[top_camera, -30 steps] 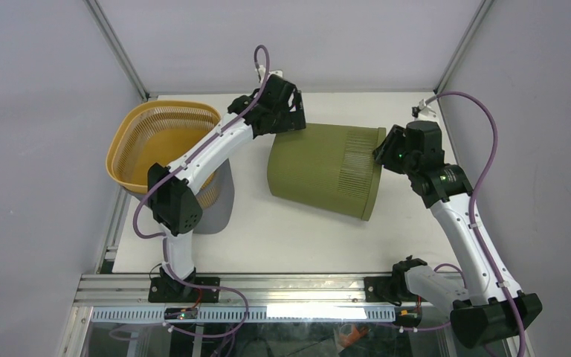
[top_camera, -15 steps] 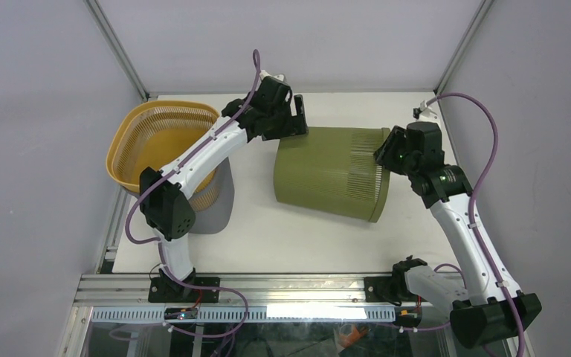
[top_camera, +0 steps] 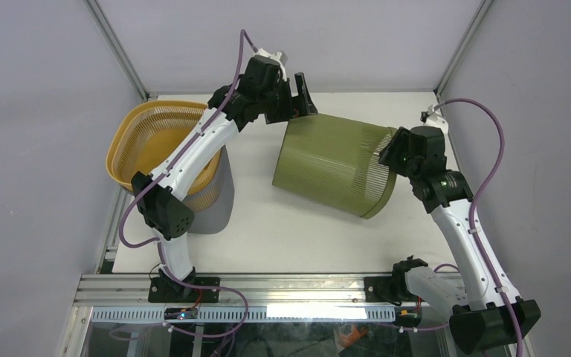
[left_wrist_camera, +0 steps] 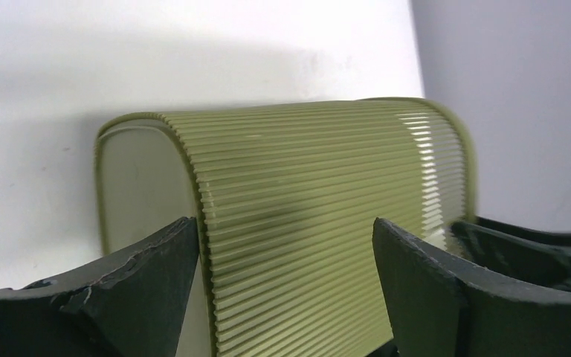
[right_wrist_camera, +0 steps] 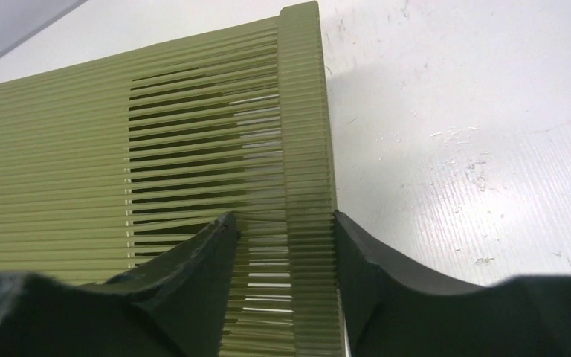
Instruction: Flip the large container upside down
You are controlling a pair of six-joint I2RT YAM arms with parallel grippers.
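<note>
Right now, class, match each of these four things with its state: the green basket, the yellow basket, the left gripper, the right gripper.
Things:
1. green basket
2. yellow basket
3. left gripper
4. right gripper

States:
A. jaws opening around a ribbed green rim
B. standing mouth up at the table's left
C. tipped over on its side
D. jaws wide open, holding nothing

Pairs: 1-C, 2-B, 3-D, 4-A

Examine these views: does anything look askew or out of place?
Yes. The green container is tipped on its side, neither upright nor inverted. The right gripper is opening around its rim; the left gripper hangs open by its closed end.
</note>
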